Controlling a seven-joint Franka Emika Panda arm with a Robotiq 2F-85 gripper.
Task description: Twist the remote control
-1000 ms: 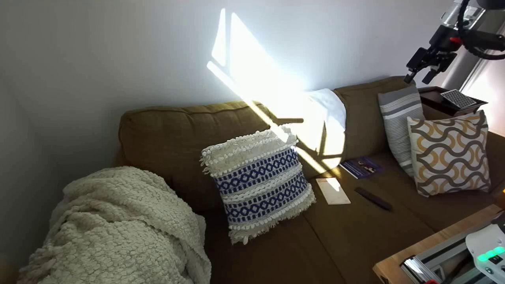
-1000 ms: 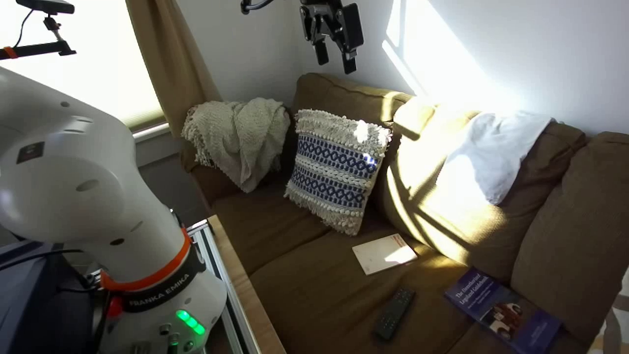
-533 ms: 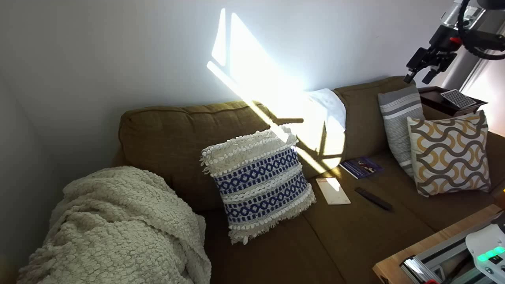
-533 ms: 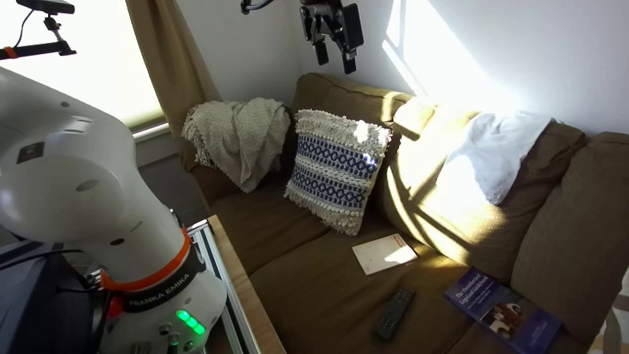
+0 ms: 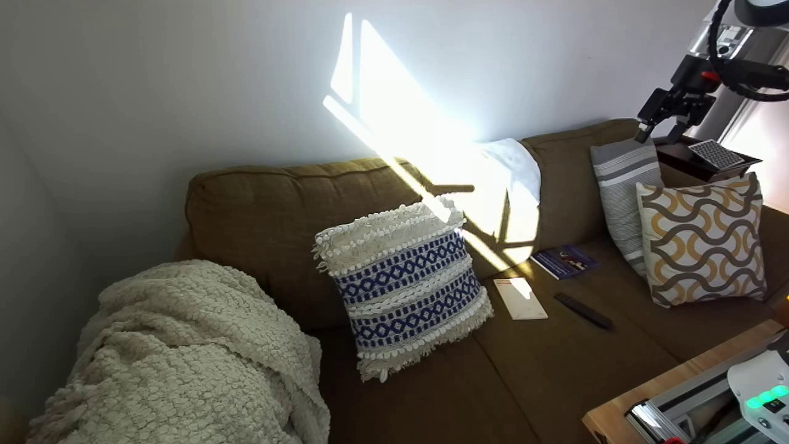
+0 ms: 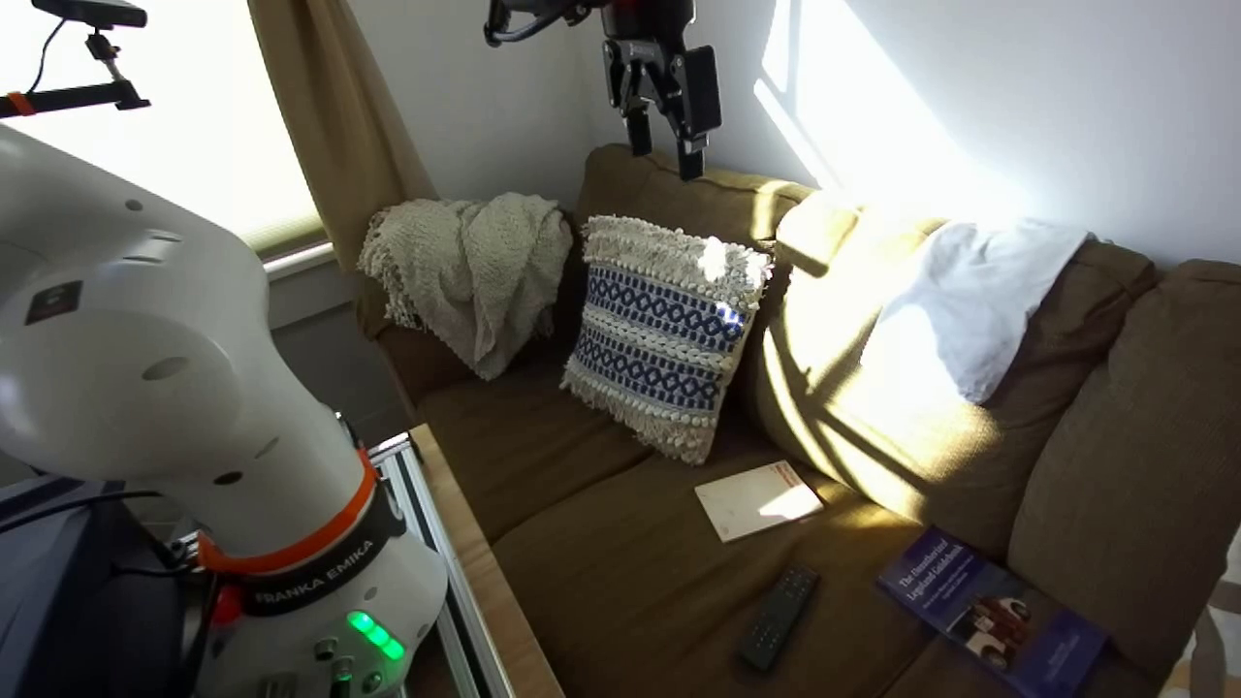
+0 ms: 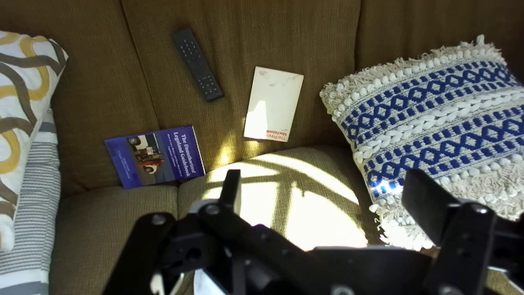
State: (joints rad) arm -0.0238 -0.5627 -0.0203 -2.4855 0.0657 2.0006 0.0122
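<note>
I have the brown sofa in both exterior views. A cream blanket is heaped at one end, and a fringed blue-and-cream cushion leans near it. My gripper hangs above the sofa, its jaws spread, well apart from what lies below. In the wrist view I read the purple Legoland guidebook, lying flat, with a smaller pale book near it. Smallest is the remote control, flat and face up on the sofa, near the pale book but not touching it.
</note>
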